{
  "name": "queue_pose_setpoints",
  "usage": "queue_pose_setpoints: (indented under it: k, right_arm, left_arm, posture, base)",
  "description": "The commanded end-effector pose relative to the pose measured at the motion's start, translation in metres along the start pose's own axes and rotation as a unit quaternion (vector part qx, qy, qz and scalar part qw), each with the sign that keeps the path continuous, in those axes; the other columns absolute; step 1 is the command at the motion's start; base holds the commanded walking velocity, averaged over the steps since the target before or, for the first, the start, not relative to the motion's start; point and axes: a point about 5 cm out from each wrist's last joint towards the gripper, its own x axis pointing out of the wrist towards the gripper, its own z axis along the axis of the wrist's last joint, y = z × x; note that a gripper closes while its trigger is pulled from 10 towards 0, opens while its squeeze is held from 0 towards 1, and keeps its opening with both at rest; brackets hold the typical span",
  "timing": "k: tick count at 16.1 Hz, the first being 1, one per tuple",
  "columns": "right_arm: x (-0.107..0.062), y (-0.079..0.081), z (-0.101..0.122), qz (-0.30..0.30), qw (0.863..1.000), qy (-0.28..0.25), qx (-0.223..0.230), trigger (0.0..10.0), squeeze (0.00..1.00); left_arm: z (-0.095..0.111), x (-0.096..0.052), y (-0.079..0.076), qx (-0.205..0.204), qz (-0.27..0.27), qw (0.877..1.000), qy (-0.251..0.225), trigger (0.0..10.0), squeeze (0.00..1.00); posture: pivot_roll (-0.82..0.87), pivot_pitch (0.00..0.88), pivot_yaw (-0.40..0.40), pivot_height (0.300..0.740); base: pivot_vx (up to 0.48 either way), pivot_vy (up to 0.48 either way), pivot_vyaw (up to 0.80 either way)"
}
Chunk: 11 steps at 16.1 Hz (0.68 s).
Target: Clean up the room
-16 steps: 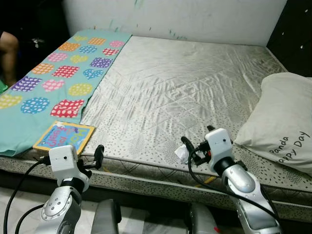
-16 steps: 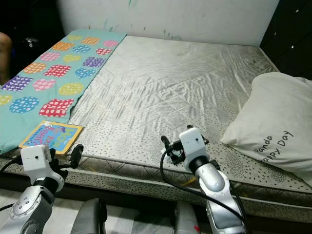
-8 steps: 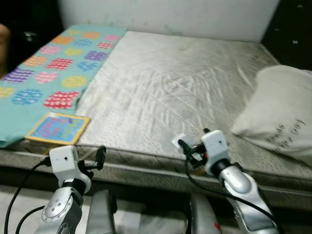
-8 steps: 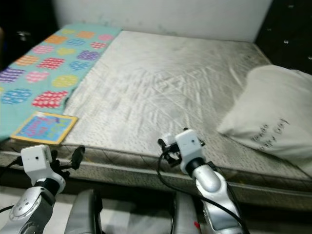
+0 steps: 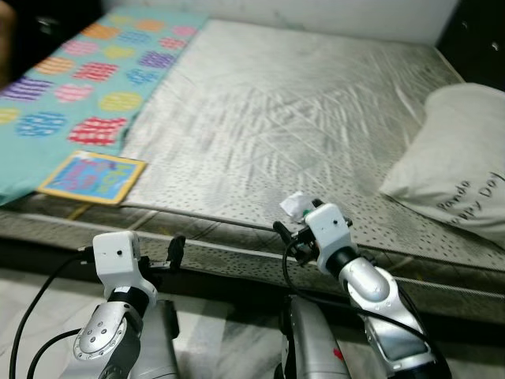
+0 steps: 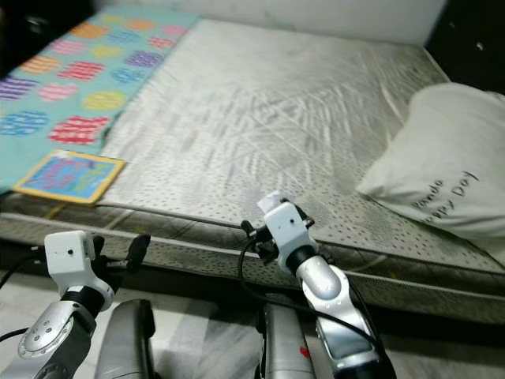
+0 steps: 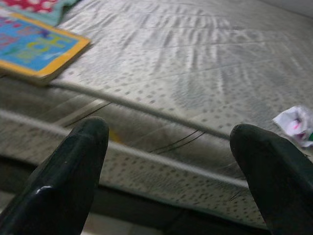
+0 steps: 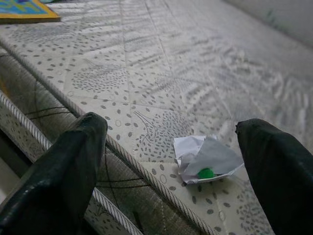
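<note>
Bare grey mattress stretches ahead of me, and near its front edge lies a crumpled white paper scrap with a green speck on it. It is a rumpled wad, slightly wider than tall in my right wrist view, with no clear long axis or pointing end. It rests on the mattress top, just inside the piped edge. My right gripper hangs just short of it, its 2 fingers spread wide with the scrap between them in that view, not touching it. My left gripper is held off to the left before the mattress side, its 2 fingers also spread and empty. Further left a colourful picture book lies flat at the mattress edge, beside a teal sheet with coloured patches. At the right sits a white pillow with printed lettering
</note>
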Motion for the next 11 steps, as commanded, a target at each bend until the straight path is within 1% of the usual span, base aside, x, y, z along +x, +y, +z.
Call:
queue_pose_setpoints:
  k: [1,3,4,5,8,11]
  right_arm:
    - [0.002,-0.002,0.003,0.006,1.0,-0.001,0.021,10.0,0.0]
    - [0.016,0.0,0.014,0.0,0.997,-0.017,0.069,10.0,0.0]
    - [0.022,0.002,0.017,-0.004,0.996,-0.017,0.087,10.0,0.0]
    - [0.033,0.007,0.019,-0.013,0.994,-0.012,0.104,10.0,0.0]
    - [0.045,0.017,0.017,-0.015,0.994,0.014,0.108,10.0,0.0]
    - [0.056,0.022,0.014,-0.038,0.994,0.034,0.094,10.0,0.0]
  left_arm:
    - [0.002,-0.002,-0.006,-0.001,-0.005,1.0,0.0,10.0,0.0]
    - [0.002,-0.006,-0.01,-0.007,-0.006,1.0,0.0,10.0,0.0]
    - [0.002,-0.007,-0.013,-0.009,-0.007,1.0,-0.001,10.0,0.0]
    - [0.002,-0.007,-0.015,-0.012,-0.007,1.0,0.0,10.0,0.0]
    - [0.002,-0.009,-0.018,-0.016,-0.006,1.0,0.003,10.0,0.0]
    - [0.001,-0.01,-0.022,-0.02,-0.006,1.0,0.007,10.0,0.0]
  posture:
    - [-0.12,0.126,-0.082,0.531]
    - [-0.11,0.136,-0.086,0.531]
    - [-0.11,0.142,-0.086,0.531]
    - [-0.1,0.147,-0.088,0.531]
    - [-0.08,0.163,-0.096,0.531]
    - [-0.07,0.172,-0.1,0.531]
  base:
    - [0.0,0.0,0.0]
    - [0.0,0.0,0.0]
    - [0.0,0.0,0.0]
    - [0.0,0.0,0.0]
    - [0.0,0.0,0.0]
    - [0.0,0.0,0.0]
